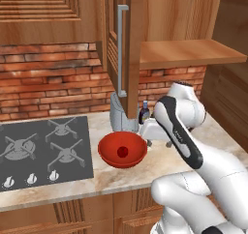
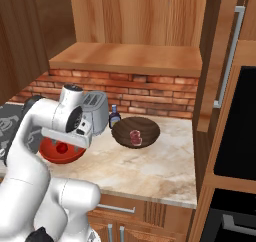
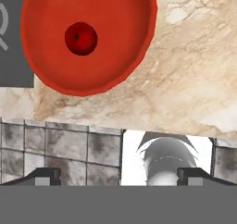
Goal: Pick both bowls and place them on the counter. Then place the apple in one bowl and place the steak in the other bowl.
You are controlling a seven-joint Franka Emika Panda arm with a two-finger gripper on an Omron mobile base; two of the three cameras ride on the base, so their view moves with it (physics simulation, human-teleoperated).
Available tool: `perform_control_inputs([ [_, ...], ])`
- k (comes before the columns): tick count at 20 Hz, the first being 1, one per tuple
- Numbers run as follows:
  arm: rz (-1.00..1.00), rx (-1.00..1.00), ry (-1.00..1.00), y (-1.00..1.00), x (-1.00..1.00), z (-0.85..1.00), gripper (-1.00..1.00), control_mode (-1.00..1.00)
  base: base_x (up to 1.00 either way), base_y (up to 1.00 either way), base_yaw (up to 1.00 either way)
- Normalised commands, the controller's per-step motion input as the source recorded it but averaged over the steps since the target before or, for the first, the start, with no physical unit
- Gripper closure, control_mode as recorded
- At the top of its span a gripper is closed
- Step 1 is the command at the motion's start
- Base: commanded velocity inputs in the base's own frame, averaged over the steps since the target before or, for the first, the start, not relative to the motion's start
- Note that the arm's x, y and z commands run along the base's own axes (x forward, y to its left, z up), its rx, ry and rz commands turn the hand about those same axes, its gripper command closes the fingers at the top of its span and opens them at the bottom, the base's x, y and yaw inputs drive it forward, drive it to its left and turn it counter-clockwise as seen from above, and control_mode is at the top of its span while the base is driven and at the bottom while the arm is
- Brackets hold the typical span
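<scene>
The glossy red bowl [image 1: 110,150] stands on the beige counter [image 1: 160,166] beside the stovetop, with the small dark red apple [image 1: 122,152] lying in its middle. In the right base view the dark brown bowl [image 2: 147,127] sits further right on the counter [image 2: 155,163] and holds the pinkish steak [image 2: 134,135]. My gripper [image 1: 159,142] hangs just right of the red bowl, above bare counter. In the hand view my gripper [image 3: 119,177] is open with nothing between its fingertips [image 3: 44,176]; the red bowl [image 3: 115,42] and apple [image 3: 81,38] lie ahead of it.
A dark grey stovetop [image 1: 43,151] lies left of the red bowl. A grey toaster [image 2: 95,108] and a small dark bottle [image 2: 114,118] stand at the brick wall. An open cabinet door [image 1: 128,49] hangs over the counter's back. The counter's front edge [image 3: 139,126] is close.
</scene>
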Motion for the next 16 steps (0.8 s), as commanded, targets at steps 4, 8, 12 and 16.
perform_control_inputs([
  [4,0.09,-0.03,0.0,-0.39,-0.55,0.33,-1.0,-1.0,0.0,0.0,0.0],
  [8,0.07,-0.03,-0.01,-0.39,-0.56,0.32,-1.0,-1.0,0.0,0.0,0.0],
  [12,0.05,-0.05,-0.01,-0.34,-0.56,0.33,-1.0,-1.0,0.0,0.0,0.0],
  [16,0.02,-0.05,-0.06,-0.31,-0.55,0.3,-1.0,-1.0,0.0,0.0,0.0],
])
